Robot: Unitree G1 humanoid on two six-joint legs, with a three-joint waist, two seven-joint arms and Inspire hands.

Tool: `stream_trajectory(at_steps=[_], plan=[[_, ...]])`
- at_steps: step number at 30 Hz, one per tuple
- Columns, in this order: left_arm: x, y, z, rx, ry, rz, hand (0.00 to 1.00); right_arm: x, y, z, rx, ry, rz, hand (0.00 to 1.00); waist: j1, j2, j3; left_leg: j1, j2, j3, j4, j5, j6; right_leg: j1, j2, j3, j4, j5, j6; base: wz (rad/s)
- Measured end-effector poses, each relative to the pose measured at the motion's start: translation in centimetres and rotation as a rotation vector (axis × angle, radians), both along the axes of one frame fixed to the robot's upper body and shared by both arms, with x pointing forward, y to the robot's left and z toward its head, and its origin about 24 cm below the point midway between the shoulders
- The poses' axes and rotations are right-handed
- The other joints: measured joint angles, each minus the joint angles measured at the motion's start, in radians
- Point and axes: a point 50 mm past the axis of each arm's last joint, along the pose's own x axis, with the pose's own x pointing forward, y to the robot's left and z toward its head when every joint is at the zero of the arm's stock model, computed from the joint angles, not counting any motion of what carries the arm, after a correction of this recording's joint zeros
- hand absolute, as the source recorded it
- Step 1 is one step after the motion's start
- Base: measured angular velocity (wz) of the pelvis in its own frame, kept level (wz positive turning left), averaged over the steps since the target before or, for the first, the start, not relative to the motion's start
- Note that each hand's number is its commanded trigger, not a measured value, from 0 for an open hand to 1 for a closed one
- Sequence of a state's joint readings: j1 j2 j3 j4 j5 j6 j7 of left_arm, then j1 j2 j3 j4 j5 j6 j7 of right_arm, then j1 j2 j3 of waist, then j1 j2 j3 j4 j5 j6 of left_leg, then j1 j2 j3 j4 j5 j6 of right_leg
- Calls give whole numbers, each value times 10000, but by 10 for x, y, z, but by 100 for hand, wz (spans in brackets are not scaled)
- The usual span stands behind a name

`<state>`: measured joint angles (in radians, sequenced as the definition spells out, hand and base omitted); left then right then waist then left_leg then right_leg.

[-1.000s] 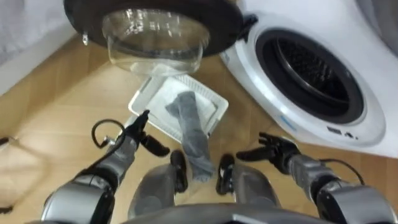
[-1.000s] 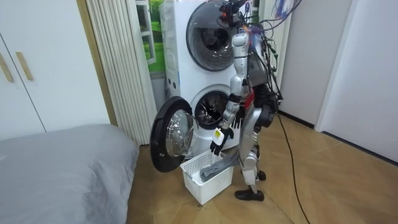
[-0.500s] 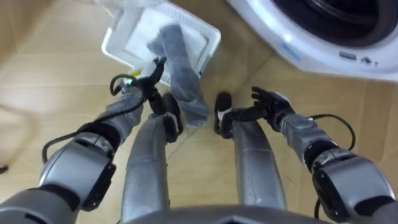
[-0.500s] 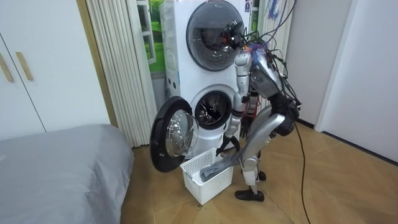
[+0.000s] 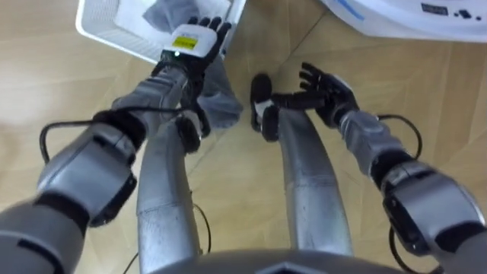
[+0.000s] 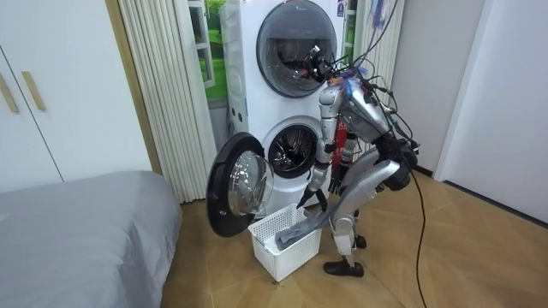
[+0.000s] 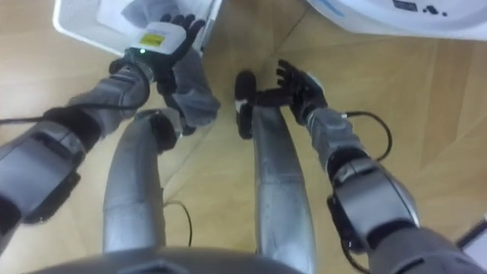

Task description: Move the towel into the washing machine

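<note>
Towel (image 5: 224, 103) hangs over the basket (image 5: 103, 34) rim beneath the left hand (image 5: 190, 42), fingers straight; right hand (image 5: 326, 85) spread wide, apart.

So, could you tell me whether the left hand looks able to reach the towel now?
Probably yes: the left hand is right over the grey towel draped across the rim of the white basket, fingers straight, and nothing seems to lie between them.

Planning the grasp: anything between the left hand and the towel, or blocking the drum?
Nothing visible. The left hand is right at the towel, which drapes over the basket rim. The washing machine's door stands open beside the basket, drum opening unobstructed.
</note>
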<state>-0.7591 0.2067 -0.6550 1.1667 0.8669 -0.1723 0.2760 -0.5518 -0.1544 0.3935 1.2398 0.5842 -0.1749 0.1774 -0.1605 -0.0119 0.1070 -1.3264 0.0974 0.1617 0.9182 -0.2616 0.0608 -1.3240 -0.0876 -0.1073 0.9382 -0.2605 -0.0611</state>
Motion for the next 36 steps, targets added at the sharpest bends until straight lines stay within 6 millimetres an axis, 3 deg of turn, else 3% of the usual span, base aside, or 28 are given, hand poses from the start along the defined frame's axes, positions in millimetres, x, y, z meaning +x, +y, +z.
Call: stream_trajectory(at_steps=[2, 3, 4, 5, 14, 17, 27, 32, 36], plan=[[0, -4, 2, 169, -96, -302, 0, 1, 0, 2, -40, -48, 23, 0, 14, 0, 0, -191, 116, 12, 288, -200, -10, -184, 29, 9, 215, -135, -7, -9], [0, -5, 2, 199, -104, -365, 13, 2, 0, 2, -73, -73, 72, 0, 18, 0, 0, -249, 124, 13, 361, -240, -10, -231, 41, 3, 258, -160, -17, -8], [0, -5, 1, 236, -99, -417, 72, 4, 0, 4, -137, -131, 153, 0, -4, 1, 0, -328, 120, 20, 448, -291, -4, -314, 16, 8, 369, -219, -12, 0], [0, -7, 2, 330, -105, -551, 100, 5, 0, 5, -151, -218, 185, 0, 7, 2, 0, -414, 123, 8, 501, -309, -2, -388, 12, -4, 406, -258, -13, 0], [-8, -23, -7, 888, 461, -1555, 100, 10, 6, 11, -141, -498, 589, 0, -163, -6, 9, -491, 108, 6, 900, -568, 126, -424, -195, -46, 874, -596, 64, 6], [-10, -26, -11, 1058, 1135, -1660, 100, 11, 9, 12, -86, -673, 637, 0, -386, -82, 52, -497, 105, 32, 911, -588, 162, -424, -197, -26, 850, -587, 89, -3], [-12, -35, -15, 1415, 2898, -1817, 100, 9, 13, 10, -200, -685, 861, 0, -554, -101, 57, -494, 142, 61, 814, -607, 154, -409, -167, -32, 702, -601, 113, -2], [-15, -37, -19, 1586, 3652, -1867, 100, 13, 25, 13, -37, -788, 1034, 0, -829, -264, 40, -370, 114, 174, 738, -604, 159, -368, -188, 74, 694, -613, 134, 0], [-17, -35, -22, 1663, 3887, -1831, 100, 10, 23, 9, -136, -637, 878, 0, -914, -305, 51, -229, 119, 181, 739, -602, 162, -221, -185, 79, 681, -613, 134, 0]])
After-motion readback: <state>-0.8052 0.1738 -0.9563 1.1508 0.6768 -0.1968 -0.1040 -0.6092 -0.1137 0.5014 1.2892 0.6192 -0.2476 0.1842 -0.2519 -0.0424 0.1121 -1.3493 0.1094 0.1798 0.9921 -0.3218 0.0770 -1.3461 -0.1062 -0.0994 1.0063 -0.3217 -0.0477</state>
